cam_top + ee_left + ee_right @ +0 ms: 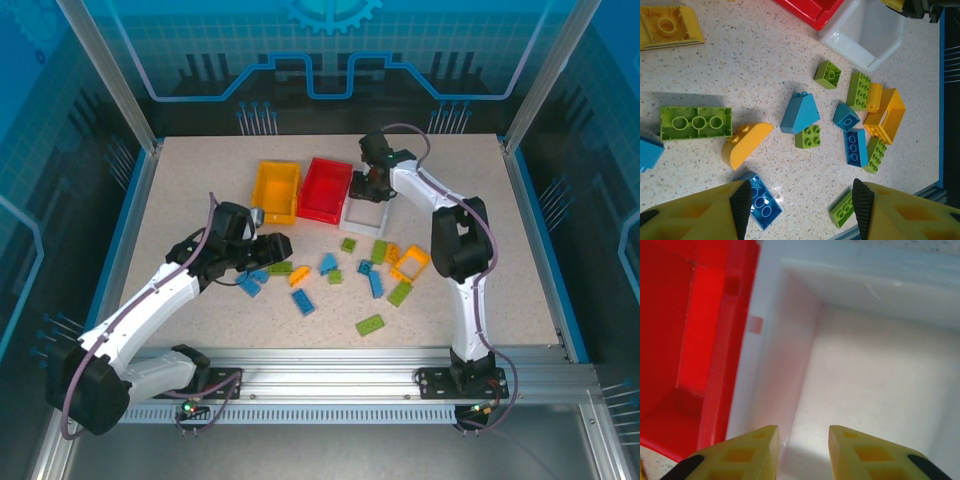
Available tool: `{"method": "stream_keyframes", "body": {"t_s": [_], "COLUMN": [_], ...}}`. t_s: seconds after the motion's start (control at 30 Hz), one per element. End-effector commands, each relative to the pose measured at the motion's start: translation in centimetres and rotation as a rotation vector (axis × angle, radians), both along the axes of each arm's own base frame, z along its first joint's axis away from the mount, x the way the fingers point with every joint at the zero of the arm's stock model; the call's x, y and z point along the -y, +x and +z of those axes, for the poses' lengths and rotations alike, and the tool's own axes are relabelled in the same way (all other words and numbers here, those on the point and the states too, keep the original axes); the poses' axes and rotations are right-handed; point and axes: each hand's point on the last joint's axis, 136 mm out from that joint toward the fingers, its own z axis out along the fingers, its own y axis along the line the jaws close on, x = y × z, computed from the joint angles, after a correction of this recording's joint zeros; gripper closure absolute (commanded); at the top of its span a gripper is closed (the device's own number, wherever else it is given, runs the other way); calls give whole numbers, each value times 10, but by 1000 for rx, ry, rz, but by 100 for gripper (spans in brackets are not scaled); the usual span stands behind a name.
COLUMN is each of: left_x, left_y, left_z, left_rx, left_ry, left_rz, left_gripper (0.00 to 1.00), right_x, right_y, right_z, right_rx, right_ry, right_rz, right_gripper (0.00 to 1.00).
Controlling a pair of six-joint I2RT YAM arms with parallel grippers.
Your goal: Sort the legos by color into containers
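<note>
Blue-lit panels in a metal frame close in the speckled table [250,330]. Our left arm [150,300] reaches in from the near left corner, and our right arm [462,250] stretches toward the far side. Three bins stand in a row at the back: the yellow-orange bin [278,166], the red bin [330,162] and the white bin [363,230]. We see the right gripper [804,440] hanging over the white bin, by the wall next to the red one, its jaws a little apart with nothing between them. The left gripper [800,205] hovers over the near-left part of the scatter, jaws wide apart and gripping nothing. The legos [340,270] lie loose on the table between the arms, in front of the bins. Nearest the left gripper are a blue brick [762,205] and a green brick [842,210]. Farther on lie a long green brick [696,122], a yellow curved piece [746,144] and a blue sloped piece [800,114].
</note>
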Motion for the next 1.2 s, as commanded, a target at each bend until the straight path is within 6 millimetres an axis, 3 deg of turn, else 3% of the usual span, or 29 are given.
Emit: {"method": "stream_keyframes", "body": {"t_s": [0.0,0.1,0.17,0.37,0.57,0.73,0.9,1.17], "left_x": [8,16,20,20,21,24,28,43], "left_y": [-2,-4,-5,-7,-7,-10,-12,-17], "left_z": [1,4,10,34,36,29,24,28], "left_rx": [18,38,66,144,148,131,120,148], "left_ry": [-30,-40,-44,-72,-80,-83,-79,-90], "left_rz": [-4,-23,-28,-11,-13,-18,-32,-79], "left_gripper": [40,40,40,39,37,37,37,37], "right_x": [15,32,47,82,79,77,82,101], "right_y": [-8,-22,-33,-56,-52,-44,-35,-20], "right_z": [71,94,93,63,40,21,6,2], "right_rx": [155,196,184,103,47,11,-13,-13], "right_ry": [-29,-49,-59,-81,-80,-93,-136,-207], "right_rz": [-1,-14,-30,-54,-31,-32,-49,-93], "right_gripper": [61,54,49,37,37,43,56,74]}}
